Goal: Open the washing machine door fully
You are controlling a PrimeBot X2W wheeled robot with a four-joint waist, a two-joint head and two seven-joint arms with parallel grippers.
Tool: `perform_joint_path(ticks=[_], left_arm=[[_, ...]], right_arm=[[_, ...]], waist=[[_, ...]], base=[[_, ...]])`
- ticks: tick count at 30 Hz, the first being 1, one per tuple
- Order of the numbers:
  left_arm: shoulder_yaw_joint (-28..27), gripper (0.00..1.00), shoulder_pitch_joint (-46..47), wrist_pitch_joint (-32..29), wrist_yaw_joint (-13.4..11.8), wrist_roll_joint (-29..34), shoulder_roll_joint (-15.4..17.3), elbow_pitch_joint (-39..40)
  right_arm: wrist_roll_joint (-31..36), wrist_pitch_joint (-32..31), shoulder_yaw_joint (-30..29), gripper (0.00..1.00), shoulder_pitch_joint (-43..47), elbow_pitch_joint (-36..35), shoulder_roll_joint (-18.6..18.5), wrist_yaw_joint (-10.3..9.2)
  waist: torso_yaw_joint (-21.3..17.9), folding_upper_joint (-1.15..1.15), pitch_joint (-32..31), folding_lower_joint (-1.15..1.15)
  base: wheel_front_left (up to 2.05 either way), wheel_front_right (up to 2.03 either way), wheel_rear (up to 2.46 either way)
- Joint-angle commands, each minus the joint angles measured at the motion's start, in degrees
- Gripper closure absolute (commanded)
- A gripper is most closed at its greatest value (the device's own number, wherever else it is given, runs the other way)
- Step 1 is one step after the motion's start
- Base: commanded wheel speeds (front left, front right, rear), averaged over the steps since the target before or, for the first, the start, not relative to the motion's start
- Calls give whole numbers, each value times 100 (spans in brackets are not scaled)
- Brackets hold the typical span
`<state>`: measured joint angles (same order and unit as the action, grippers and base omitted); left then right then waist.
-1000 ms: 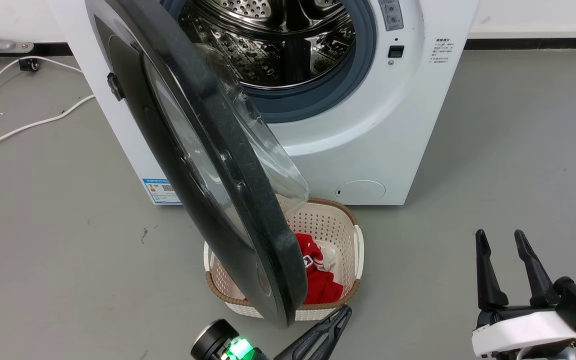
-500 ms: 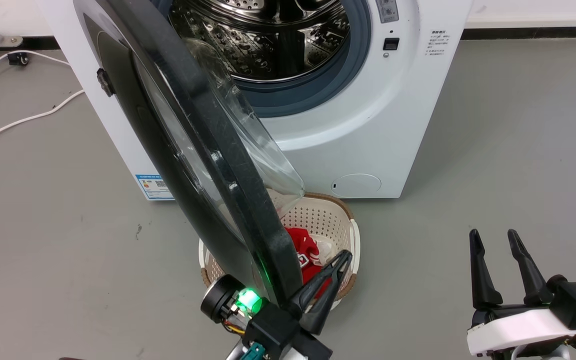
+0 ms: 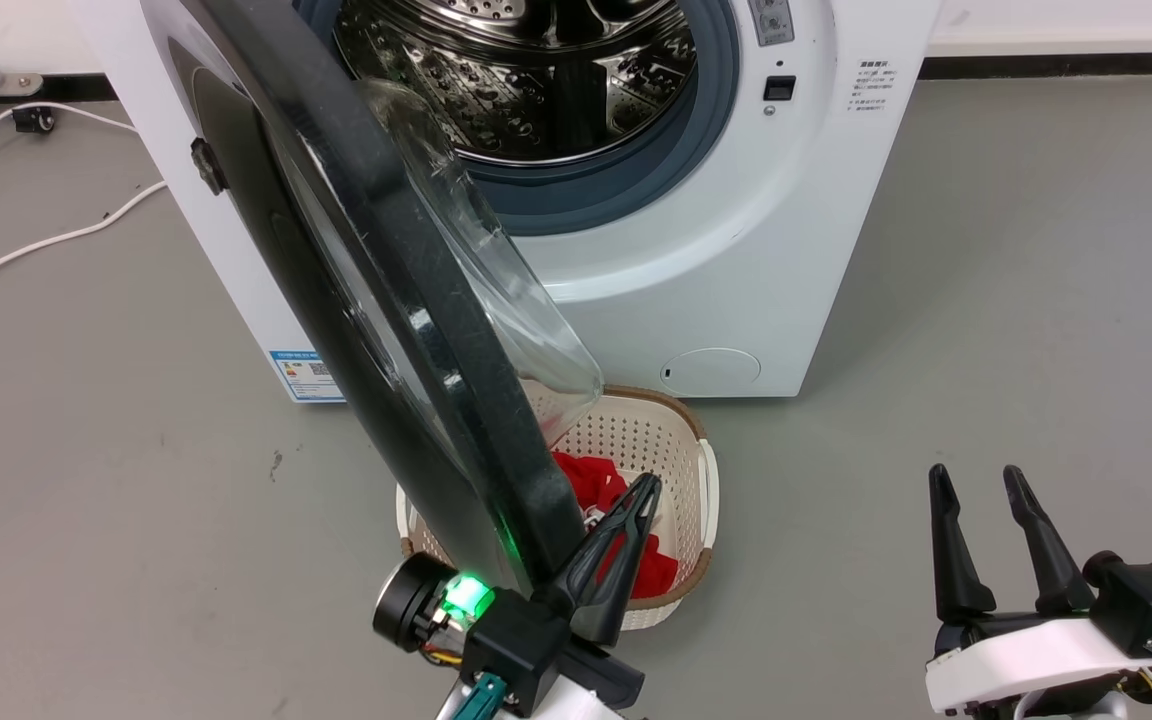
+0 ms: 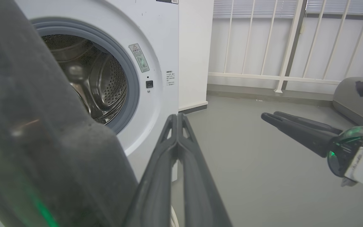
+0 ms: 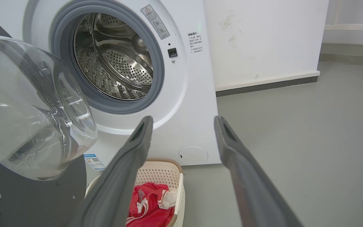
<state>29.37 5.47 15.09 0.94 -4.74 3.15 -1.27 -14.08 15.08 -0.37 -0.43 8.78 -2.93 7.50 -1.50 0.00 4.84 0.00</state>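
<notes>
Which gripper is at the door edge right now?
The left gripper, fingers shut, beside the lower rim of the washing machine door. The right gripper is open, apart over the floor.

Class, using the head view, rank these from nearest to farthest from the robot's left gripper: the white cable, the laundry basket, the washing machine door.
1. The washing machine door, its lower rim right beside the left gripper.
2. The laundry basket, just beneath it.
3. The white cable, on the floor far left.

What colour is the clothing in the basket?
The clothing is red with white trim, clearest in the right wrist view.
</notes>
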Motion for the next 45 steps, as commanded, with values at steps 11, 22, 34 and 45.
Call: perform_joint_path(ticks=[11, 22, 34, 45], left_arm=[[-417, 100, -563, -3, -343, 54, 78, 249], [-884, 100, -1239, -5, -747, 63, 130, 758], [-1585, 100, -1688, -1, -1101, 50, 197, 1223], [-2652, 100, -1587, -6, -1169, -114, 540, 1046]], right_arm=[[-50, 10, 1, 0, -38, 63, 10, -2], [-27, -37, -81, 0, 27, 17, 10, -2], [12, -142, -161, 0, 86, -102, 9, -2], [17, -196, -81, 0, -16, -158, 9, -2]], waist=[[101, 0, -8, 0], [528, 0, 19, 0], [1214, 0, 63, 0], [1363, 0, 170, 0]], base=[[0, 0, 0], [0, 0, 0], [0, 0, 0], [0, 0, 0]])
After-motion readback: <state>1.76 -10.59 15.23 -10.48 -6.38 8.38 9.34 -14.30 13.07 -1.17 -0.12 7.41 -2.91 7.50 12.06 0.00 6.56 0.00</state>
